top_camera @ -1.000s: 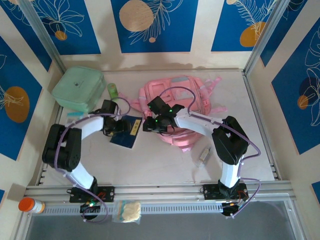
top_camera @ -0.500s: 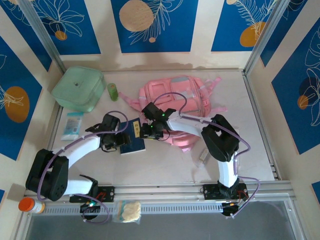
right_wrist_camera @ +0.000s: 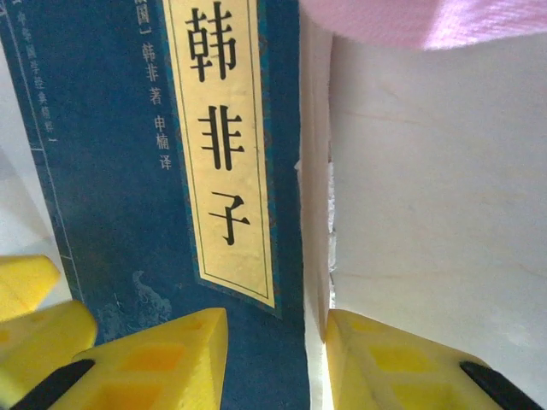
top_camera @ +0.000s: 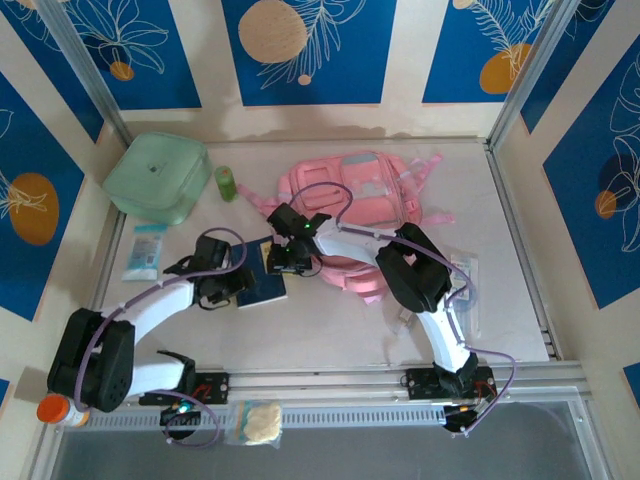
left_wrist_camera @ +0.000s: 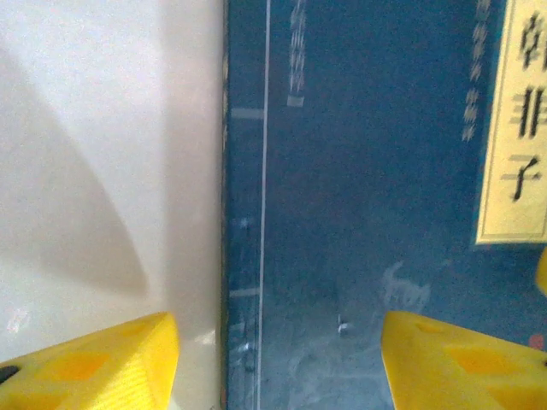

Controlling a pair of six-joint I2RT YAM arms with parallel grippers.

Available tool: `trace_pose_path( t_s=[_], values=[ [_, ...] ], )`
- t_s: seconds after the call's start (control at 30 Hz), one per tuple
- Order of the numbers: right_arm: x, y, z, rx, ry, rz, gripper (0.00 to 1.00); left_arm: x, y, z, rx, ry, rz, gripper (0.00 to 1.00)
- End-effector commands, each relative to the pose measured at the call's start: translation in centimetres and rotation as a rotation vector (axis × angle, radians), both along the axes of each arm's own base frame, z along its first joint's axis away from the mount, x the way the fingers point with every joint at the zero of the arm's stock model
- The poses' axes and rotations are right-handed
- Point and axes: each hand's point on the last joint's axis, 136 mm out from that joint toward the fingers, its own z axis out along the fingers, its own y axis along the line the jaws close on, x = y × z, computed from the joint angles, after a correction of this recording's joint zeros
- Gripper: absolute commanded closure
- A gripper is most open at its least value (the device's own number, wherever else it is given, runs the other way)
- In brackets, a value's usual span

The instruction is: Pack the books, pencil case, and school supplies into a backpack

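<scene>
From where I stand, the thin navy book (top_camera: 264,288) lies flat on the table (top_camera: 330,330), at 8 o'clock of the soft pink backpack (top_camera: 365,190). Left gripper (left_wrist_camera: 278,359): spread, straddling the spine edge. Right gripper (right_wrist_camera: 278,342): spread, straddling the ragged page edge. Risk: the smooth, flexible cover slips or bows when pinched; its corner may snag on limp fabric.

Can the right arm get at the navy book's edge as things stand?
Probably yes: the right end effector is open, astride one long edge of the navy book; the backpack lies beyond it, not between.
</scene>
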Motion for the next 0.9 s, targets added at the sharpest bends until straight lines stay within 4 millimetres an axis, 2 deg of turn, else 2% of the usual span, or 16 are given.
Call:
trace_pose_path(
  t_s=[0.0,0.23,0.57,0.63,0.87],
  values=[
    [-0.6,1.6,0.5,0.008,-0.010,0.062,0.64,-0.2,1.2,-0.5,0.000,0.007,0.067,0.39],
    [-0.1,0.2,-0.8,-0.047,0.026,0.019,0.63,-0.1,0.5,-0.5,-0.052,-0.012,0.063,0.42],
    [-1.3,2.4,-1.2,-0.012,0.044,0.075,0.61,-0.1,-0.4,-0.8,-0.106,-0.012,0.048,0.45],
    [-1.2,2.6,-1.0,-0.006,0.044,0.080,0.61,0.0,-0.5,-0.7,-0.115,-0.018,0.046,0.45],
    [-1.3,3.6,1.8,0.060,0.029,0.112,0.61,0.0,-1.0,-0.5,-0.134,-0.023,0.030,0.45]
  ],
)
